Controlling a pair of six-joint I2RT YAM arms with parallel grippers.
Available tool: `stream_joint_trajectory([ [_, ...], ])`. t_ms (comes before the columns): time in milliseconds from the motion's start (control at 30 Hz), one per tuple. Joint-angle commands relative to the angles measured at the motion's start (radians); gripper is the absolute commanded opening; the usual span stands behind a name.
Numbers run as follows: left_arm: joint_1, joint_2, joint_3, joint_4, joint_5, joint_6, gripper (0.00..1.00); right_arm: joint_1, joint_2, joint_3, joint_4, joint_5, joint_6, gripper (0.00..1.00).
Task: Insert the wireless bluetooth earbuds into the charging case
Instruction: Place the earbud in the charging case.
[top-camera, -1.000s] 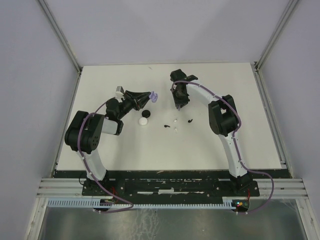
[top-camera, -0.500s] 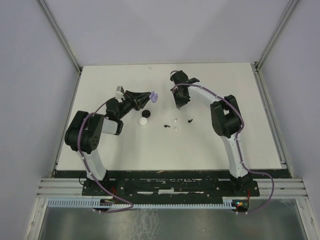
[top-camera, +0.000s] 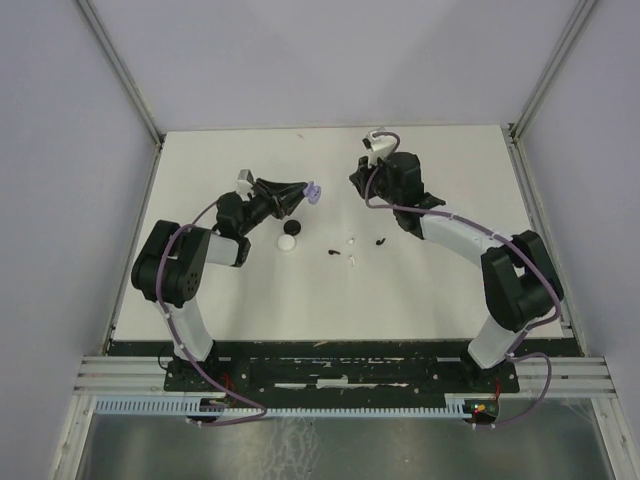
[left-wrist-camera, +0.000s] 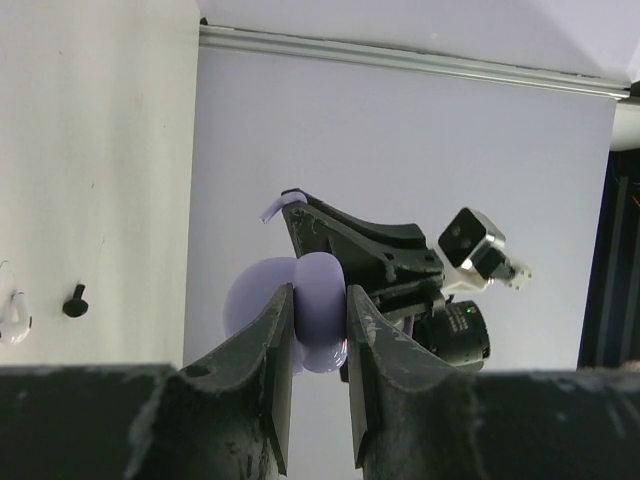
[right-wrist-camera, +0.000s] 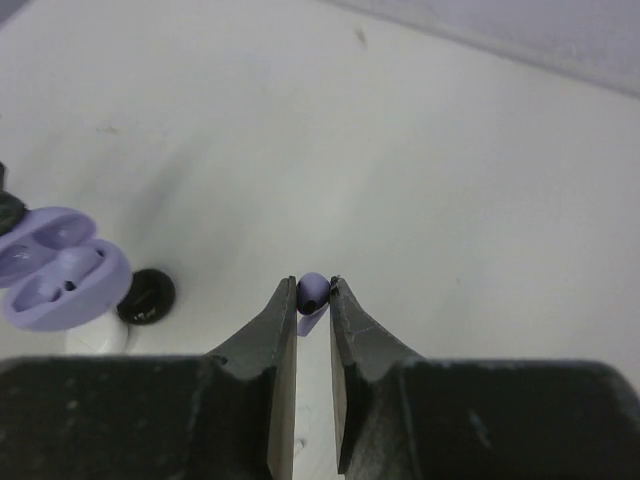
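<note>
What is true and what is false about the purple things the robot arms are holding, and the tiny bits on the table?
1. The left gripper is shut on the lilac case. True.
2. The right gripper is empty. False: it pinches a lilac earbud.
3. The lilac case is open. True, as the right wrist view shows.
4. No earbuds lie on the table. False: a black earbud and a white earbud lie there, with others nearby.

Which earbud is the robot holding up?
The lilac earbud, pinched in the right end effector. The black earbuds and white earbuds lie loose on the table.
</note>
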Motion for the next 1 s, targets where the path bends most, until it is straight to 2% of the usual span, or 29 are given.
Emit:
stream_joint_trajectory([
  [0, -0.026, 0.019, 0.056, -0.006, -0.015, 0.035, 0.03, 0.000, -0.052, -0.185, 0.532, -0.166, -0.066, 0.01],
  [133, -0.044, 0.029, 0.079, -0.030, -0.022, 0.032, 0.03, 0.001, -0.040, -0.298, 0.818, -0.258, -0.089, 0.01],
  [400, -0.076, 0.043, 0.103, -0.092, -0.032, 0.043, 0.03, 0.014, 0.001, -0.401, 1.170, -0.353, -0.094, 0.01],
  [667, -0.090, 0.053, 0.130, -0.115, -0.027, 0.026, 0.03, 0.051, -0.002, -0.425, 1.187, -0.425, -0.215, 0.01],
  [967, -0.098, 0.040, 0.151, -0.123, -0.012, 0.014, 0.03, 0.082, -0.003, -0.444, 1.138, -0.419, -0.332, 0.01],
])
